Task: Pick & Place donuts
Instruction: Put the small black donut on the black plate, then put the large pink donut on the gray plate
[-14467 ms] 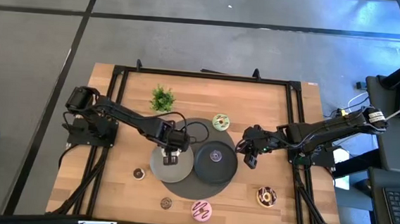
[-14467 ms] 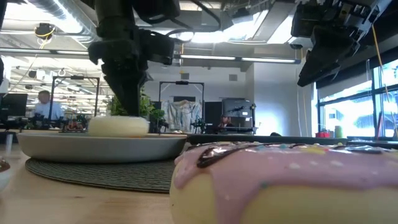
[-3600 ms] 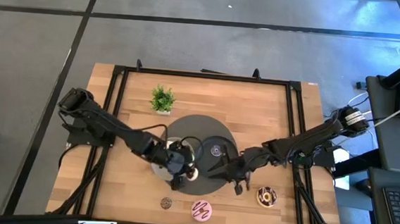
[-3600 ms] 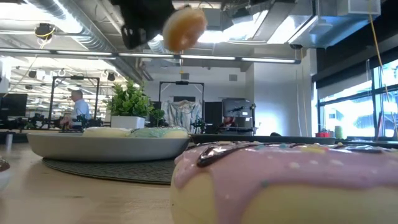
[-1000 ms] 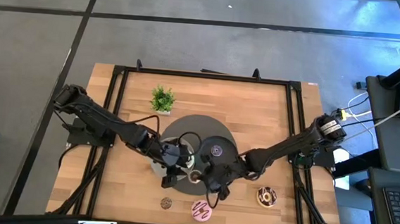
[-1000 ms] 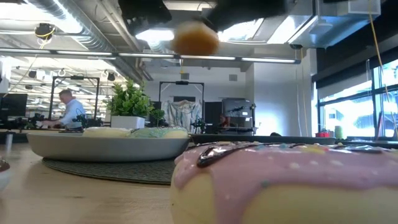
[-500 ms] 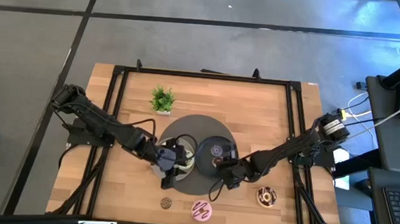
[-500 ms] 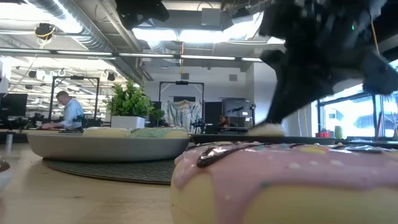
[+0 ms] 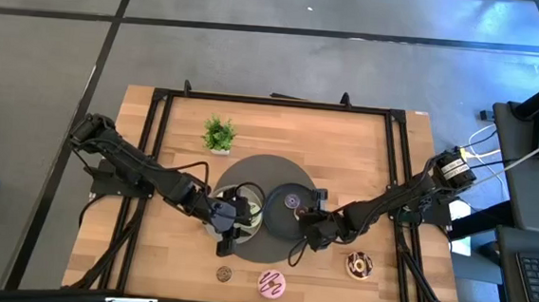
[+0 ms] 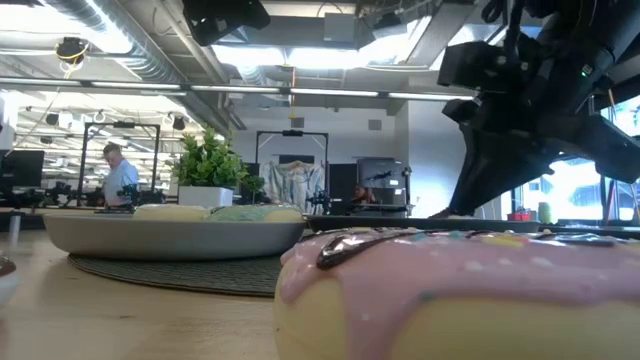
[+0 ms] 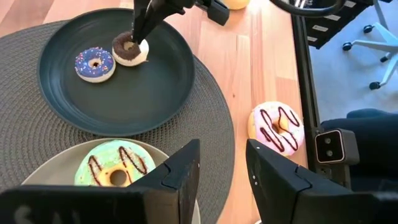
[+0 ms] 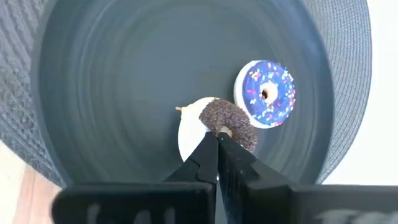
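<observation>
A brown sprinkled donut (image 12: 229,119) lies tilted on the dark plate (image 11: 143,93) beside a purple donut (image 12: 268,93), its cream underside showing. My right gripper (image 12: 218,138) is shut with its tips at this donut. My left gripper (image 11: 222,177) stands open above the grey plate (image 10: 170,235), nothing between its fingers. A green donut (image 11: 115,165) and a cream donut (image 10: 170,211) lie on that plate. A pink striped donut (image 9: 272,283) rests on the wood at the near edge. My right gripper has its shut fingertips at the hole in the brown donut's sprinkled top (image 12: 224,127). The fingers (image 11: 144,25) slant down from the table's right. The donut leans on the dark plate, cream side turned partly up. Whether the tips reach into the hole, I cannot tell.
Both plates stand on a round woven mat (image 11: 211,143). A chocolate donut with white drizzle (image 9: 358,265) and a small brown one (image 9: 224,274) lie on the wood near the front. A potted plant (image 9: 218,133) stands at the far left. A person shows in the room behind.
My right gripper has gone from above the mat's near side toward the far right and down onto the dark plate. The brown donut, in the air a second ago, has come down with it and lies on the plate.
</observation>
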`<control>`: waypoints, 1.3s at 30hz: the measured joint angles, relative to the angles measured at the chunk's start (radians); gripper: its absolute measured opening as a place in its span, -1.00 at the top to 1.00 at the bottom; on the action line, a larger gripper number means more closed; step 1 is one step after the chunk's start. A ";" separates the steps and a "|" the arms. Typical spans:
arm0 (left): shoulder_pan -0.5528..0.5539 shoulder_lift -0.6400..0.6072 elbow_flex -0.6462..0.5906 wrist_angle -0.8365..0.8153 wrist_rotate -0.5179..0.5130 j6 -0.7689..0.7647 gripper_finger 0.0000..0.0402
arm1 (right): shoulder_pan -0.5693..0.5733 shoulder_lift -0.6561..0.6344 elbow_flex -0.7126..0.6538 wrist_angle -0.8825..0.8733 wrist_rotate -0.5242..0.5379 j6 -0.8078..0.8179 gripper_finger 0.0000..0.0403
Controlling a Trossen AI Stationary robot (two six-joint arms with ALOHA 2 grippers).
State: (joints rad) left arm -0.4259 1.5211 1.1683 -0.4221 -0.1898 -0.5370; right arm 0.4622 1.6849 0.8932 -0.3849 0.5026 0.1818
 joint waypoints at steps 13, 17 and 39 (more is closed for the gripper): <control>-0.006 0.000 0.000 0.000 0.012 -0.028 0.38 | -0.001 0.000 0.000 0.000 -0.002 0.026 0.54; -0.006 0.001 0.000 0.000 0.030 -0.027 0.38 | 0.000 -0.009 0.027 -0.006 0.046 0.045 0.42; -0.080 0.347 0.000 0.589 0.107 0.166 0.21 | 0.153 -0.149 0.082 0.001 -0.048 0.133 0.39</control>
State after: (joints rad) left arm -0.5064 1.8686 1.1679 0.1666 -0.0827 -0.3710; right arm 0.6147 1.5356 0.9756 -0.3843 0.4545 0.3145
